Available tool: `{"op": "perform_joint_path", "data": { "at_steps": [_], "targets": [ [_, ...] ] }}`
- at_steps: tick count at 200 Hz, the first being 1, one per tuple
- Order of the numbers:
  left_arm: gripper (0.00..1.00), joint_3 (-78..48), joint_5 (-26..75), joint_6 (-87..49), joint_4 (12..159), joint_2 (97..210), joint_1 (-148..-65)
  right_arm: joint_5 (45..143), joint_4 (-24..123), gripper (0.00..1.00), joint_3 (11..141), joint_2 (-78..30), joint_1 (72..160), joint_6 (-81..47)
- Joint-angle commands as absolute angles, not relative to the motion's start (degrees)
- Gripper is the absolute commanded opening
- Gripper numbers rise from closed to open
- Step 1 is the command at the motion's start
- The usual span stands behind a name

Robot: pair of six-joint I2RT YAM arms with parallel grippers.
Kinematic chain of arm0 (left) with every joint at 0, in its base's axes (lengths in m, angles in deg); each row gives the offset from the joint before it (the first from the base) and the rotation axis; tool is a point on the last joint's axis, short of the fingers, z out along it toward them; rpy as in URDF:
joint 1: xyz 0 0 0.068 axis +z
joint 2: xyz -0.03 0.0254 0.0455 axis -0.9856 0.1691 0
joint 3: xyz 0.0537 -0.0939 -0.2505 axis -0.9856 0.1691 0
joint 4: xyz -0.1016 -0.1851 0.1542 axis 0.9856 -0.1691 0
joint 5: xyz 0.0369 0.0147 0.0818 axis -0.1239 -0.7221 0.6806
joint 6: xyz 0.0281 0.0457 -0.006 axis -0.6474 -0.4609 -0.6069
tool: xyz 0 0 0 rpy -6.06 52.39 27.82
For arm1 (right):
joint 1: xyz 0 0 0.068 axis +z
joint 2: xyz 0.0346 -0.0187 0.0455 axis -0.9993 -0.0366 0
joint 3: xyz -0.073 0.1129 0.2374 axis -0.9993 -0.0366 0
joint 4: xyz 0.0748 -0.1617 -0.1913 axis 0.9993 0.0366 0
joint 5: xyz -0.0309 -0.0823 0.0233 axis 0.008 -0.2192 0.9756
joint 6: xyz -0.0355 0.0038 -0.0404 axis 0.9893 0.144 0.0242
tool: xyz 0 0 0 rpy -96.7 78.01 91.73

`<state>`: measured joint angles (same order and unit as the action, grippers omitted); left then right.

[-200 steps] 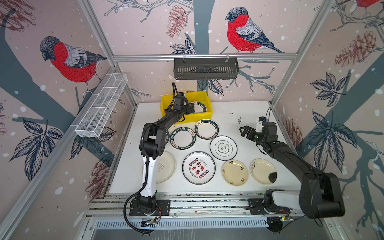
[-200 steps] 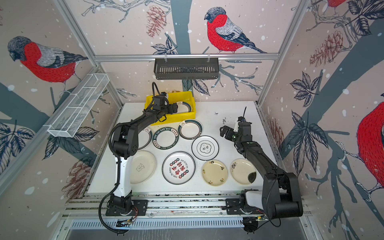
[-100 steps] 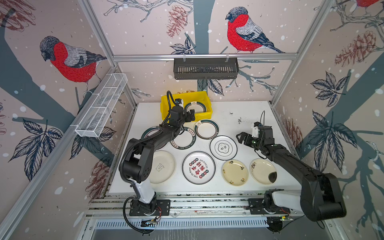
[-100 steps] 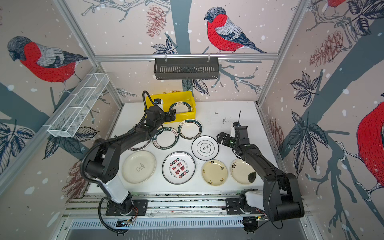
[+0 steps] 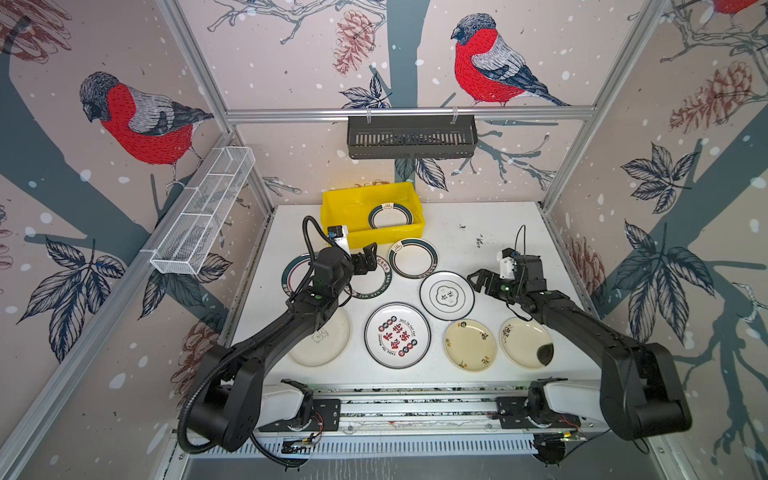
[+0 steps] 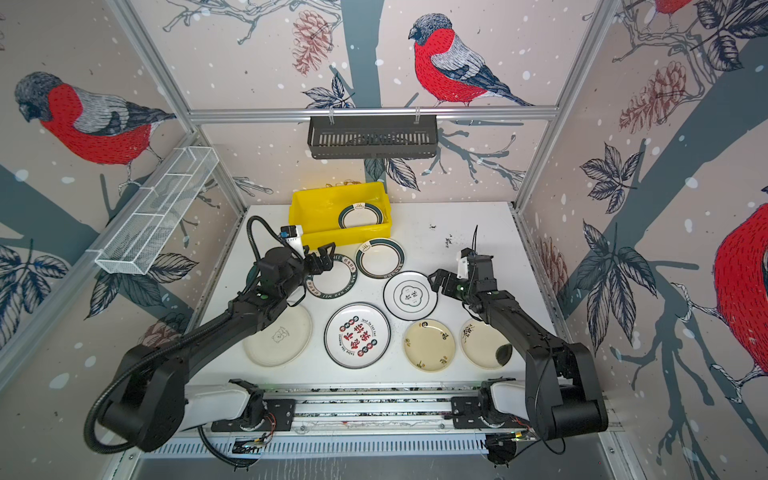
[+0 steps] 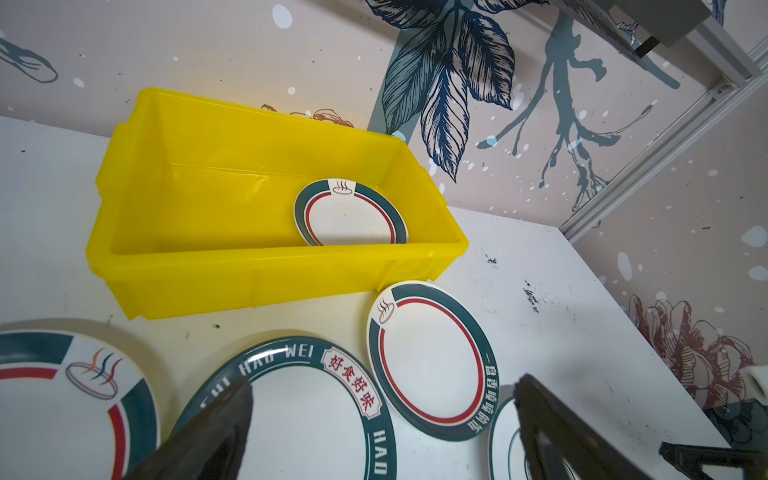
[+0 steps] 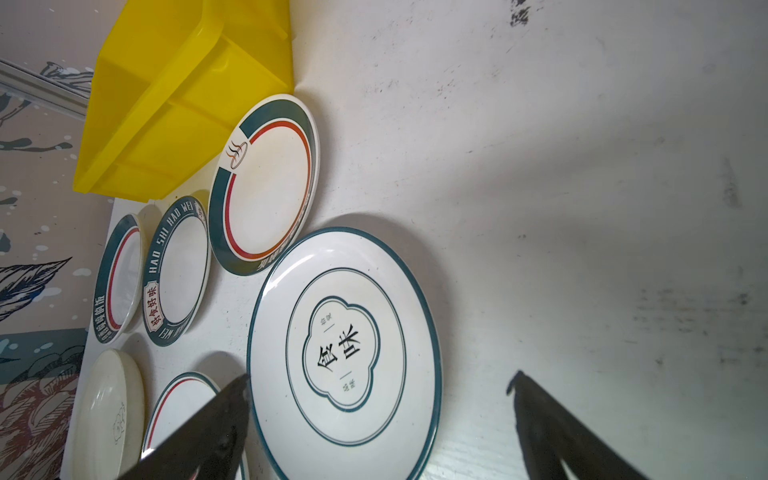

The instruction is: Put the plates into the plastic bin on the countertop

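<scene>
since left hand (image 6: 320,251) withdrew from bin (image 5: 345,208), wide open and empty, right hand (image 5: 476,282) likewise

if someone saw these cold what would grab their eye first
The bright yellow plastic bin at the back of the white countertop, with one green-rimmed plate inside it. Next, eight more plates spread in front of it, above all the red-character plate near the front middle. Big red-breasted birds cover the walls, and two black arms reach in, left gripper and right gripper both open and empty.
</scene>
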<state>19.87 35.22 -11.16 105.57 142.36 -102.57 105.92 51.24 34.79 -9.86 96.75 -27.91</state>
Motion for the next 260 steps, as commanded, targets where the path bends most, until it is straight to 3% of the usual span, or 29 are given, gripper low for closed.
{"op": "perform_joint_path", "data": {
  "at_steps": [1, 30, 159, 260],
  "targets": [
    [0.97, 24.2, 32.9, -8.2, 108.6, 139.5, -103.2, 108.0, 48.6, 0.96, 34.7, -11.2, 96.8, -28.0],
    [0.97, 29.5, 31.7, -8.8, 115.3, 139.8, -104.0, 108.5, 47.0, 0.90, 33.6, -14.0, 96.9, -28.0],
    [0.97, 29.5, 21.9, -10.2, 122.0, 149.7, -104.9, 110.6, 39.9, 0.60, 27.3, -16.7, 97.2, -33.3],
    [0.97, 29.8, 19.7, -8.7, 124.4, 151.5, -105.7, 113.4, 33.7, 0.53, 26.9, -21.7, 97.2, -37.4]
  ]
}}
